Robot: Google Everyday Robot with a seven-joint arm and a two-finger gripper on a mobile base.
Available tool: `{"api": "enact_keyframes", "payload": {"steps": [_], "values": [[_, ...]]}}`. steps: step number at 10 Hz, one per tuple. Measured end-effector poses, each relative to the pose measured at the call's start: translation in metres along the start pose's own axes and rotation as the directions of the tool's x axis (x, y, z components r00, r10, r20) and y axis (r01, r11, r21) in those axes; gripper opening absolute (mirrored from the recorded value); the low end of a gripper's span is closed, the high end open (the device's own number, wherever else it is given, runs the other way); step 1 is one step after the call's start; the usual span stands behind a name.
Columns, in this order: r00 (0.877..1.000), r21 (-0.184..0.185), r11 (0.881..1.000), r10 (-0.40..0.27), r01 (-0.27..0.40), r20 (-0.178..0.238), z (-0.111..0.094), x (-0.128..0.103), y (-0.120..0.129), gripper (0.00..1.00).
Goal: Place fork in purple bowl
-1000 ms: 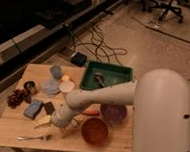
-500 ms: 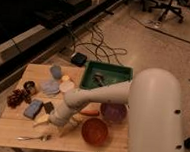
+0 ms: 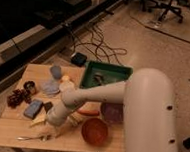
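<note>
Camera view: light wooden worktop (image 3: 72,145) on a speckled floor.

- **Left edge:** cluster of dark red grapes (image 3: 16,97), with a small dark round can (image 3: 30,86) just beside it toward the back.
- **Right of the grapes:** flat blue rectangular block (image 3: 33,108).
- **Front-left:** small shiny silver metal fork (image 3: 33,137) lies flat near the front edge, roughly parallel to it. Nothing is holding it, and it is well apart from the purple bowl.
- **Back-left:** grey-blue cup (image 3: 55,71) near the back edge. A pale blue-grey flat piece (image 3: 50,88) sits in front of it, with a small yellow item (image 3: 65,79) to its right.
- **Pale yellowish stick-like utensil** (image 3: 39,120) lies between the blue block and the fork.
- **Gripper** (image 3: 50,131) is low over the front-left part of the worktop, just beside the fork's right end. Its fingers are spread wide with nothing between them; I can't tell whether it touches the fork.
- **White robot arm** (image 3: 94,95) runs from the gripper up and to the right, to the large white body at the right edge.
- **Front, right of centre:** orange-red round bowl (image 3: 94,130).
- **Behind that bowl:** dark purple-maroon round bowl (image 3: 113,112), partly hidden by the arm and close to the right edge.
- **Back-right corner:** green rectangular tray (image 3: 109,70) with a dark utensil (image 3: 98,80) inside.
- **Floor behind the worktop:** black box (image 3: 79,59) with cables.
</note>
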Motion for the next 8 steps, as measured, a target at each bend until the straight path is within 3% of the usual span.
{"api": "enact_keyframes", "payload": {"steps": [3, 8], "values": [[1.0, 0.011, 1.0, 0.0, 0.0, -0.023, 0.008, 0.0, 0.004, 0.78], [0.999, 0.047, 0.998, 0.041, -0.039, -0.03, 0.013, -0.001, -0.006, 0.33]]}}
